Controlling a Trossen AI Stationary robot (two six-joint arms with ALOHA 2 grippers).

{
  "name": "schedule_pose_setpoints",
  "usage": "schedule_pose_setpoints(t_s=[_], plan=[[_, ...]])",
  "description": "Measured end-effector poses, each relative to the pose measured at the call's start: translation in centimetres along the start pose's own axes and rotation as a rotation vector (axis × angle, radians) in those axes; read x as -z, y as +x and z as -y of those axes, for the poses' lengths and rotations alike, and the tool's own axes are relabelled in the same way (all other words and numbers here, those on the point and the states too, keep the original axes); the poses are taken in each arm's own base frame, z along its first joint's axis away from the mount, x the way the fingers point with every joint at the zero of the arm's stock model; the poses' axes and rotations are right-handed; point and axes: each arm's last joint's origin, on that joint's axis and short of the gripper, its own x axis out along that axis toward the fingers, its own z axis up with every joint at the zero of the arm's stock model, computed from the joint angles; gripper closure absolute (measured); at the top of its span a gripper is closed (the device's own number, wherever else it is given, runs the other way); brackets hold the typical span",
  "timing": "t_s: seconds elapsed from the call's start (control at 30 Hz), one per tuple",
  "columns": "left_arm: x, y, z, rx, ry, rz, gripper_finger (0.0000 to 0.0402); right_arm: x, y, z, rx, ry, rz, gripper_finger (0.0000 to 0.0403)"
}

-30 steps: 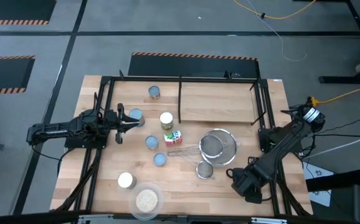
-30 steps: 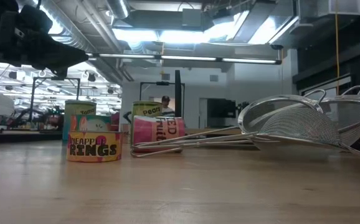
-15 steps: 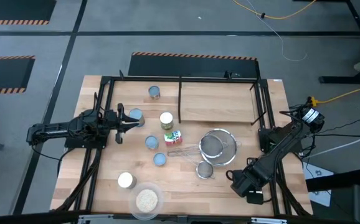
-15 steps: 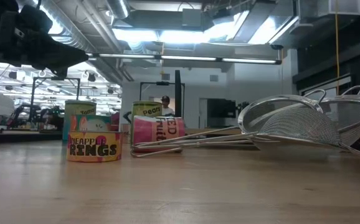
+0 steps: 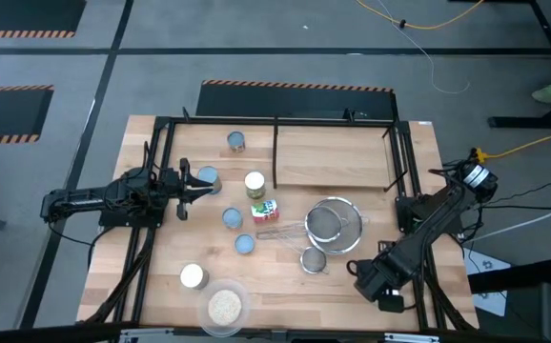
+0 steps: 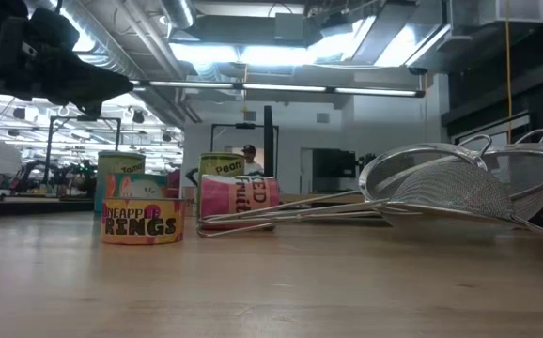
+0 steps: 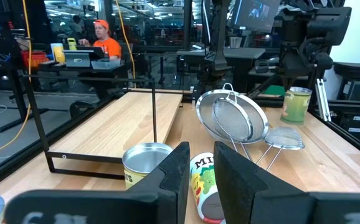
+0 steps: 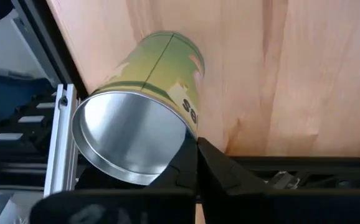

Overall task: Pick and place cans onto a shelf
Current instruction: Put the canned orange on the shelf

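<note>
Several cans stand left of the table's middle, among them a cream-topped can (image 5: 254, 181) and a blue-topped can (image 5: 207, 177). A green-red-white can (image 5: 266, 211) lies on its side. The shelf (image 5: 337, 152) sits at the far right. My left gripper (image 5: 202, 187) hovers open beside the blue-topped can, fingers (image 7: 175, 168) level and pointing toward the table's right. My right gripper (image 8: 196, 149) is shut over the near right corner, pointing down at the rim of an upright green can (image 8: 142, 118), also seen in the left wrist view (image 7: 295, 104). My right gripper's shut fingertips (image 8: 189, 155) come from above and stand right at the green can's top rim (image 8: 181, 127). I cannot tell whether they touch the rim. The can stands upright on the table.
Three wire strainers (image 5: 333, 224) (image 5: 314, 259) lie right of the middle, between the cans and my right arm. A clear dish of grains (image 5: 224, 307) sits at the near edge beside a cream-topped can (image 5: 193, 276). Black rails (image 5: 275, 152) edge the shelf. A person (image 7: 99, 37) sits beyond the table.
</note>
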Motion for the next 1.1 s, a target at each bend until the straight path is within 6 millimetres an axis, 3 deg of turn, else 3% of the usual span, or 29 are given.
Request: schedule_pose_setpoints(t_s=[0.27, 0.57, 0.87, 1.1], plan=[[0.0, 0.0, 0.0, 0.0, 0.0, 0.0, 0.0335, -0.8, -2.9, 0.3, -0.018, -0.04, 0.017, 0.0401], [0.0, 0.0, 0.0, 0.0, 0.0, 0.0, 0.0335, -1.7, -8.9, 1.6, -0.047, -0.12, 0.036, 0.0401], [0.0, 0.0, 0.0, 0.0, 0.0, 0.0, 0.0335, -3.0, -14.6, 4.7, -0.06, -0.254, 0.168, 0.0401], [0.0, 0.0, 0.0, -0.006, 0.031, 0.001, 0.0335, -4.1, -16.8, 8.1, -0.007, -0.326, 0.273, 0.0401]])
